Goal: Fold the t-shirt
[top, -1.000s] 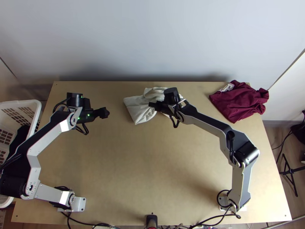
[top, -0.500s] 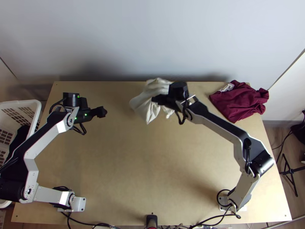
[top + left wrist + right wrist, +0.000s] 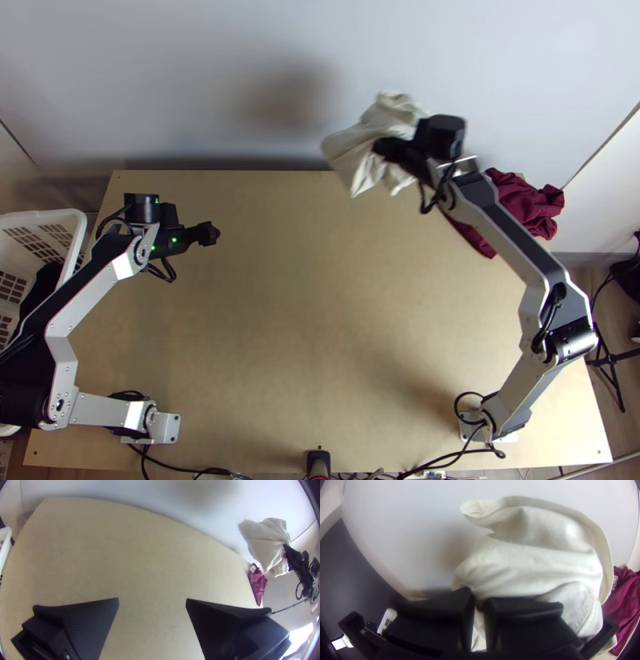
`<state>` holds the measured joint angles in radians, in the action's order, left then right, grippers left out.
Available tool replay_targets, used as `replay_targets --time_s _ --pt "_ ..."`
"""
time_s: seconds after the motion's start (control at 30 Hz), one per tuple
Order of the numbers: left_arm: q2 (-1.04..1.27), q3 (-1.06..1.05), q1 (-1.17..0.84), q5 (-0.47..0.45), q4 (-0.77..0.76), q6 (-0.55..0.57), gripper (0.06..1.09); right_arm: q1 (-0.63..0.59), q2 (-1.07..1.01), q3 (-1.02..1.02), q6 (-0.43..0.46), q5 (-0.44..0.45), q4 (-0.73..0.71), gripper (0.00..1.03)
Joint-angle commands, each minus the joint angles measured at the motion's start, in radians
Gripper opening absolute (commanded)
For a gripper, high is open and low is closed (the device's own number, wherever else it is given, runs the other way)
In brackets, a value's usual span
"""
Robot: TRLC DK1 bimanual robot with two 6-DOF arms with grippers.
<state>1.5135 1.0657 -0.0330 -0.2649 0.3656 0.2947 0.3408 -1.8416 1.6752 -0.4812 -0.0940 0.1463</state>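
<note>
In the top view my right gripper (image 3: 382, 149) is shut on a bunched cream t-shirt (image 3: 352, 152), held up over the table's far edge. The right wrist view has that gripper (image 3: 480, 605) with its fingers nearly together on the cream cloth (image 3: 533, 563), which hangs in loose folds. Across in the left wrist view the raised cream cloth (image 3: 265, 543) dangles from the other arm. My left gripper (image 3: 210, 234) is over the table's left part, away from the cloth; its fingers stand wide apart in the left wrist view (image 3: 152, 600), nothing between them.
A bunched dark red garment (image 3: 524, 204) lies at the table's far right corner, partly behind the right arm. A white basket (image 3: 68, 220) with dark cloth inside stands left of the light wooden table (image 3: 296, 320). A wall rises behind the far edge.
The right gripper has lifted the cream t-shirt from the table and carried it up and to the right, toward the red garment. The left arm has shifted slightly left.
</note>
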Motion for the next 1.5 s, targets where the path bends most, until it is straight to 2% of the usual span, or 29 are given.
replay_targets --time_s 0.0,0.27,0.53,0.73,1.0,1.3,1.47 --pt "-0.001 0.005 -0.018 -0.004 0.003 0.004 1.03 -0.154 0.024 0.001 0.064 -0.003 0.032 0.03" --pt "0.005 0.023 -0.036 -0.004 -0.001 0.015 1.03 -0.353 0.062 -0.074 0.141 -0.038 0.015 0.03" --pt "0.011 0.036 -0.045 -0.002 0.003 0.035 1.03 -0.566 0.015 0.017 0.181 -0.104 -0.008 0.03" --pt "0.01 0.028 -0.053 -0.002 0.006 0.038 1.03 -0.671 -0.03 0.072 0.213 -0.141 0.006 0.03" --pt "0.005 0.022 -0.058 -0.002 0.007 0.041 1.03 -0.709 -0.056 -0.038 0.251 -0.145 0.004 0.03" --pt "-0.018 0.016 -0.059 -0.002 0.035 0.035 1.03 -0.688 -0.019 -0.238 0.27 -0.168 -0.027 0.03" --pt "-0.038 0.017 -0.065 -0.002 0.049 0.032 1.03 -0.674 0.044 -0.371 0.329 -0.171 -0.036 0.03"
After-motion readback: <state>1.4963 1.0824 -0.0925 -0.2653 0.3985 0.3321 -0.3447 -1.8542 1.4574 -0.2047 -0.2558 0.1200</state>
